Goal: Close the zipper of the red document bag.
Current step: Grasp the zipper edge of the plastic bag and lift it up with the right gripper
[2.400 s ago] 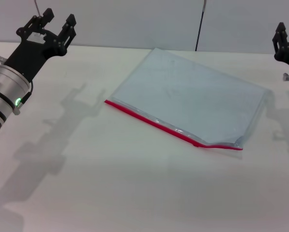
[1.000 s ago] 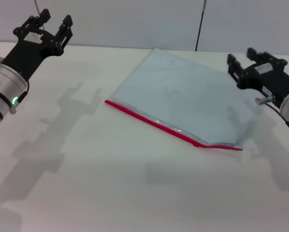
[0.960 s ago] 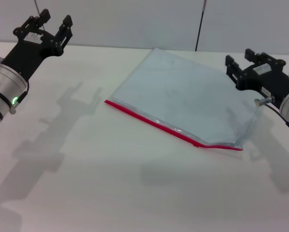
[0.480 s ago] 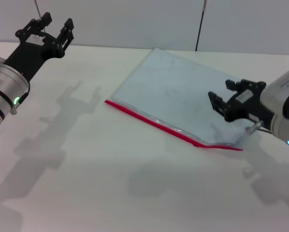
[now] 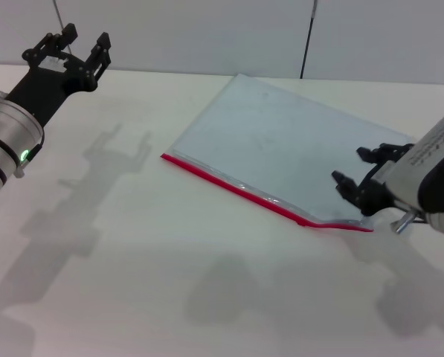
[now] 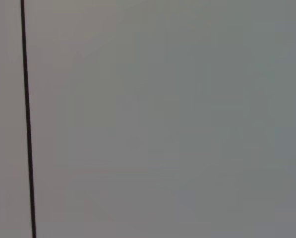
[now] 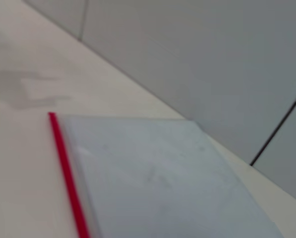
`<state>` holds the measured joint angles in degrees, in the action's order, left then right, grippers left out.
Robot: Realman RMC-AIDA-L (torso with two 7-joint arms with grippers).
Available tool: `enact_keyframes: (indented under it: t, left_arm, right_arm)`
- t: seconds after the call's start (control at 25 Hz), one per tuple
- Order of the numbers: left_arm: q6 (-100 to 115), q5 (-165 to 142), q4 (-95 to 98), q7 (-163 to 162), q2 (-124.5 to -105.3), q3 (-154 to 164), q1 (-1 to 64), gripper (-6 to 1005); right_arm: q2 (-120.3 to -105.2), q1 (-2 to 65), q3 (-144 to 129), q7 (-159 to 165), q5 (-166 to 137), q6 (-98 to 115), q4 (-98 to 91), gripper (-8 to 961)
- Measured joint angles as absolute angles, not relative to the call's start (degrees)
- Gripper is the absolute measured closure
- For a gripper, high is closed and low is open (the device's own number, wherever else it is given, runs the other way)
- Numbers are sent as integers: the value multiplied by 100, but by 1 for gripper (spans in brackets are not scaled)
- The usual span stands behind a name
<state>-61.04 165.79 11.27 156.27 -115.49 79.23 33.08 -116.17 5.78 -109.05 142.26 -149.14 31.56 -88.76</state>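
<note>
The flat translucent blue-grey red document bag (image 5: 296, 152) lies mid-frame on the white worktop (image 5: 132, 282), its red zipper (image 5: 236, 187) apparently unclosed near the right end, where the spread, empty right end effector (image 5: 353, 186) hovers; the left end effector (image 5: 67, 53) waits released, upper left.

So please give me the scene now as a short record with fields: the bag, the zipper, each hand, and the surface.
bag: red document bag lies flat, pale translucent, one long edge red
zipper: zipper runs along the near long edge; the bag gapes at its right end
right hand: right hand open, low over the bag's near right corner
left hand: left hand open, raised at far left, away from the bag
surface: white table
</note>
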Motion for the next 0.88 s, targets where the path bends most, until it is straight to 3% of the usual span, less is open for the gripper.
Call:
enact_keyframes:
  t: [0.88]
  left_arm:
    - [-6090, 16588, 1112, 15627, -11504, 7918, 3301, 413]
  right_arm:
    - [-11610, 1381, -10931, 14504, -15910, 5761, -9035, 447]
